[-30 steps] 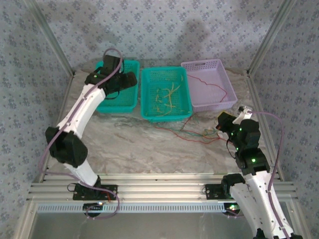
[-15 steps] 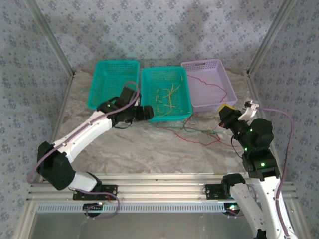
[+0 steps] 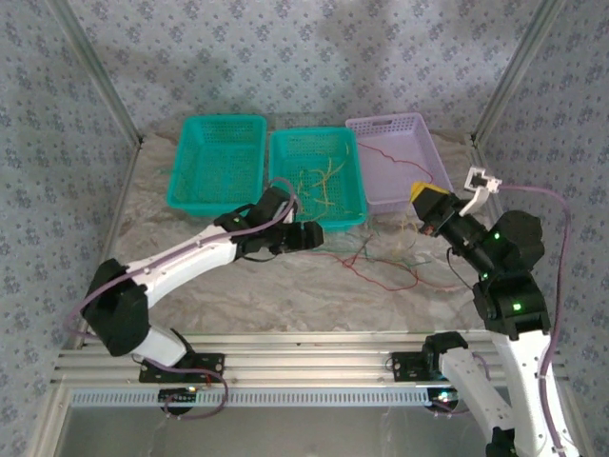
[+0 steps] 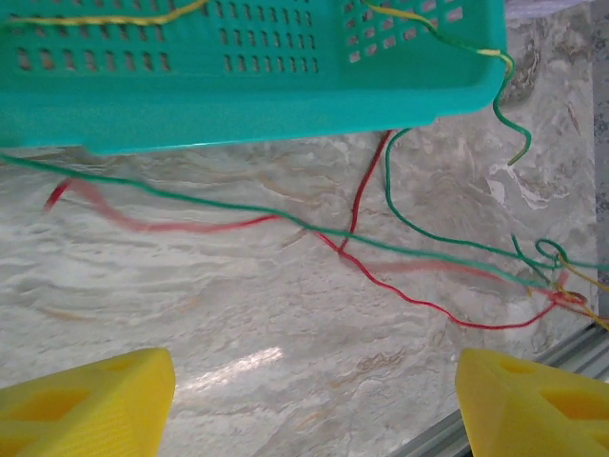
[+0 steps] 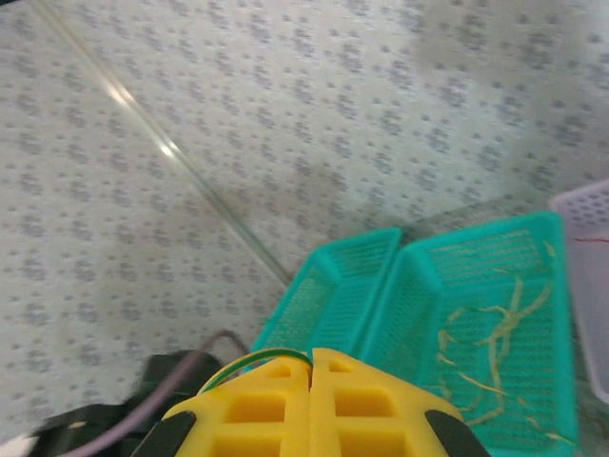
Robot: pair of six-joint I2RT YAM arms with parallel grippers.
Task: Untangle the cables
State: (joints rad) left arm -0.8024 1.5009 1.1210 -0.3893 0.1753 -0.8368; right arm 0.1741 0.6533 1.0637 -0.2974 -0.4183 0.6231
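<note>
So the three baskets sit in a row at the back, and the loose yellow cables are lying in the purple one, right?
Not quite: the yellow cables lie in the middle teal basket, not the purple basket, as the top external view shows. The row at the back is right.
</note>
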